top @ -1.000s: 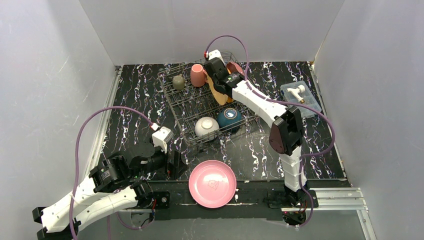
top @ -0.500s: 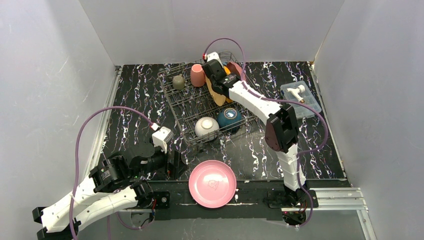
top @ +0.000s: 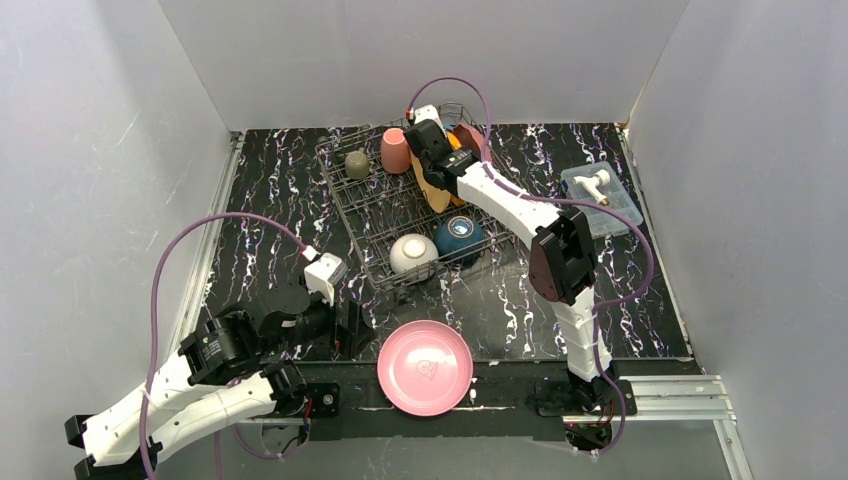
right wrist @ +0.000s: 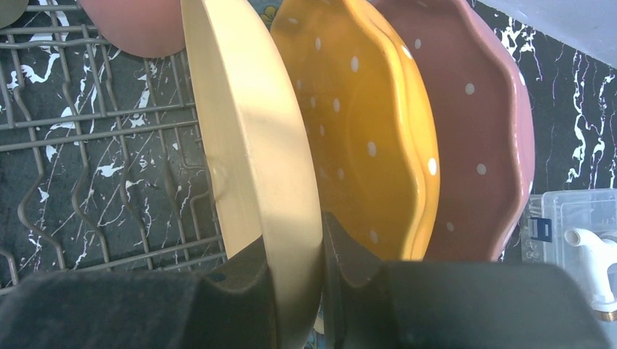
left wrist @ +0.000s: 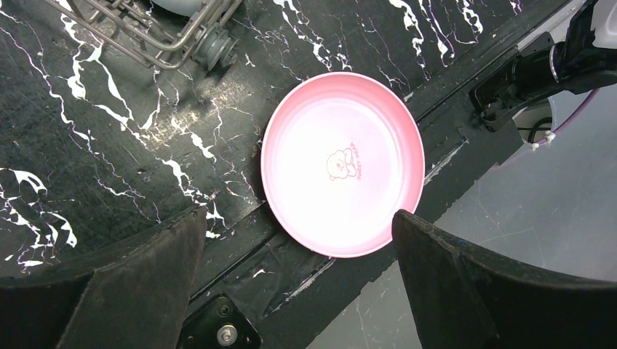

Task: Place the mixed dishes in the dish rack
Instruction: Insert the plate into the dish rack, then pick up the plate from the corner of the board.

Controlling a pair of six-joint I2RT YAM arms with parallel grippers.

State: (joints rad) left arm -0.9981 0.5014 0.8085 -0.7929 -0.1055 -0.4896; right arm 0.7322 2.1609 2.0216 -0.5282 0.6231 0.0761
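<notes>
The right gripper (right wrist: 295, 273) is closed on the rim of the yellow plate (right wrist: 247, 145), which stands on edge in the far part of the dish rack (top: 372, 222), just beside the orange plate (right wrist: 356, 131) and the dark red plate (right wrist: 480, 123). The left gripper (left wrist: 298, 247) is wide open and empty, above the pink plate (left wrist: 342, 163), which lies flat at the near edge of the table (top: 265, 235).

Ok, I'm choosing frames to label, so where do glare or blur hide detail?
Left wrist: glare bleaches the middle of the pink plate, and the left hand shows only as dark, soft fingers. Right wrist: the pale yellow plate gripped by the right hand is very close and slightly soft, the hand nearly black. Top external: evenly lit, sharp.
</notes>
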